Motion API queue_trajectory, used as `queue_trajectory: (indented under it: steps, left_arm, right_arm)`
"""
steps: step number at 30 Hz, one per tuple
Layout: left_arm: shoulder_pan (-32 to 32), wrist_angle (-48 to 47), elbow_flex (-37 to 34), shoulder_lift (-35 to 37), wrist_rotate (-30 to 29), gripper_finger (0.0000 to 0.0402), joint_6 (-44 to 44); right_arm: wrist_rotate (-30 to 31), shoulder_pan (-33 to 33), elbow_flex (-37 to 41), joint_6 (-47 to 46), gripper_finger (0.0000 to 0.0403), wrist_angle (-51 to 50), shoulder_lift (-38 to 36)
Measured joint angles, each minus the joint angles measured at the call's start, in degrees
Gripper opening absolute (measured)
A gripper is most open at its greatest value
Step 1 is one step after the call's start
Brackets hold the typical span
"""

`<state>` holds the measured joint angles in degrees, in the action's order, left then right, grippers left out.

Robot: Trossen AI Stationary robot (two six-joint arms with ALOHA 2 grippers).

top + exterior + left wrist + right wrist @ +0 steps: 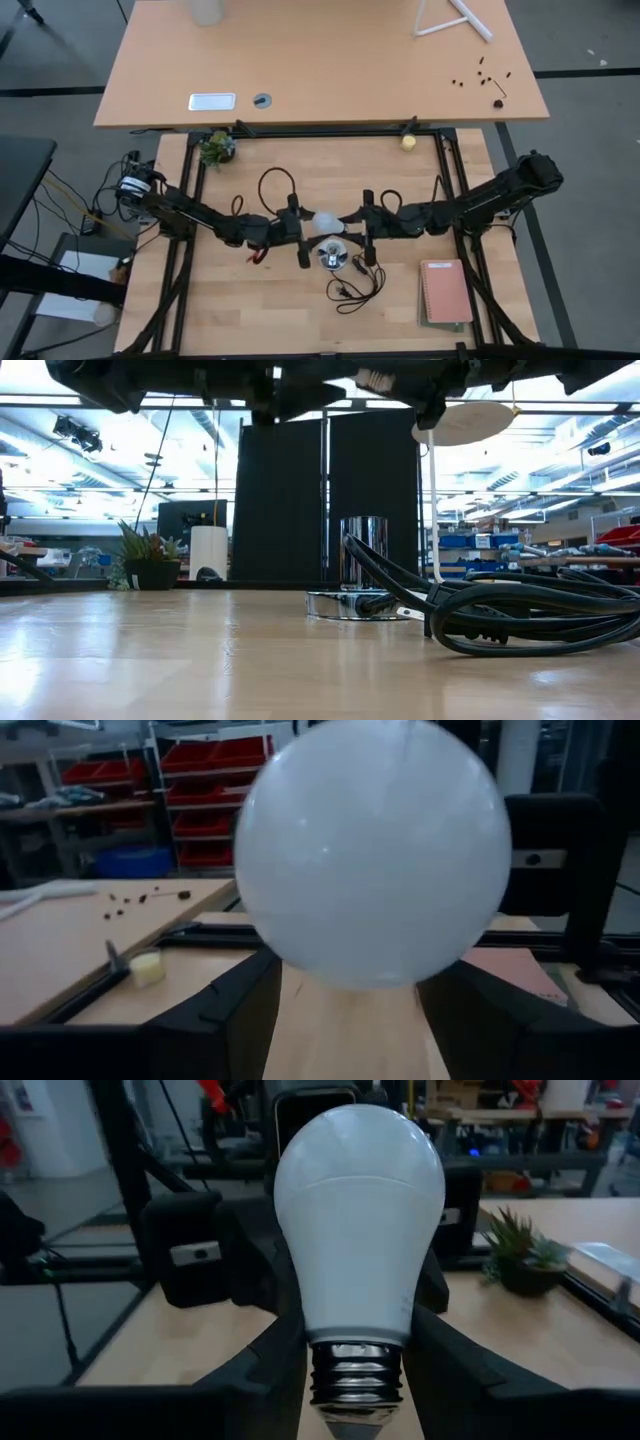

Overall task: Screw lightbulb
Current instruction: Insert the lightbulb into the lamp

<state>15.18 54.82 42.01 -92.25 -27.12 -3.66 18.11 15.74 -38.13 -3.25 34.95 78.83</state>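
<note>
The white lightbulb (pixel 325 220) hangs in mid-air at the table's middle, between my two grippers, lying about level. Its round dome (pixel 370 850) faces my left arm and its silvery screw base (pixel 355 1375) faces my right arm. My left gripper (pixel 310 228) comes in from the left with the dome between its fingers. My right gripper (pixel 348 228) comes in from the right, shut at the bulb's narrow end. The chrome socket (pixel 332 256) stands on its round foot on the table, just nearer than the bulb, opening up (pixel 360 560). My left gripper (pixel 350 985) has the bulb's wide glass dome between its two fingers (pixel 220 1010), which lie level from the table's left against the dome's lower flanks (pixel 290 955). The bulb itself hides the pads. The bulb is clear of the table. My right gripper (pixel 355 1342) pinches the bulb's neck (pixel 320 1320), just above the screw threads, between its two fingers (pixel 250 1370). They come level from the table's right. The bulb reaches away from them toward my left gripper, lifted clear.
The socket's black cord (pixel 355 290) lies coiled on the near side (pixel 530 620). A pinkish notebook (pixel 446 292) lies at the near right. A small potted plant (pixel 216 148) and a yellowish ball (pixel 408 142) sit at the far edge by the frame.
</note>
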Motion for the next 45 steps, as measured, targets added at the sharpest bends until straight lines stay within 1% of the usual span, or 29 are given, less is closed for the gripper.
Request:
queue_trajectory:
  steps: [5, 15, 21, 25, 33, 36, 39, 45]
  left_arm:
    - [0.5, 0.2, 1.4, -0.1, 2.0, 0.0234, -2.4]
    - [1.6, 0.5, 2.6, 0.2, 3.0, 0.0234, -5.8]
    - [2.5, 2.1, 3.0, 1.4, 1.6, 0.0234, -8.3]
    - [2.5, 0.4, 3.0, 1.8, 1.1, 0.0234, -8.2]
    - [2.2, 1.4, 3.0, 1.7, 0.8, 0.0234, -8.0]
    - [1.7, 1.0, 3.0, 1.7, 1.1, 0.0234, -6.7]
    - [1.4, 1.0, 3.1, 1.2, 1.6, 0.0237, -5.3]
    - [1.3, -2.1, 5.8, 0.2, 2.9, 0.0262, -4.6]
  right_arm:
    - [2.7, 2.0, 0.0, 1.4, 0.0153, 1.3, 0.4]
    - [3.9, 3.0, -0.1, 3.1, 0.0154, 1.8, 0.3]
    - [6.3, 4.0, 0.0, 4.1, 0.0154, 0.2, -0.8]
    - [8.1, 4.2, 0.0, 4.7, 0.0154, 0.6, -2.1]
    - [7.5, 3.2, 0.0, 4.6, 0.0154, -1.2, -1.9]
    - [5.2, 3.2, 0.0, 5.4, 0.0154, -0.9, -1.5]
    - [4.5, 3.2, -0.1, 5.8, 0.0154, -0.1, -1.3]
    - [3.9, 2.8, -0.1, 6.0, 0.0154, 0.0, -1.1]
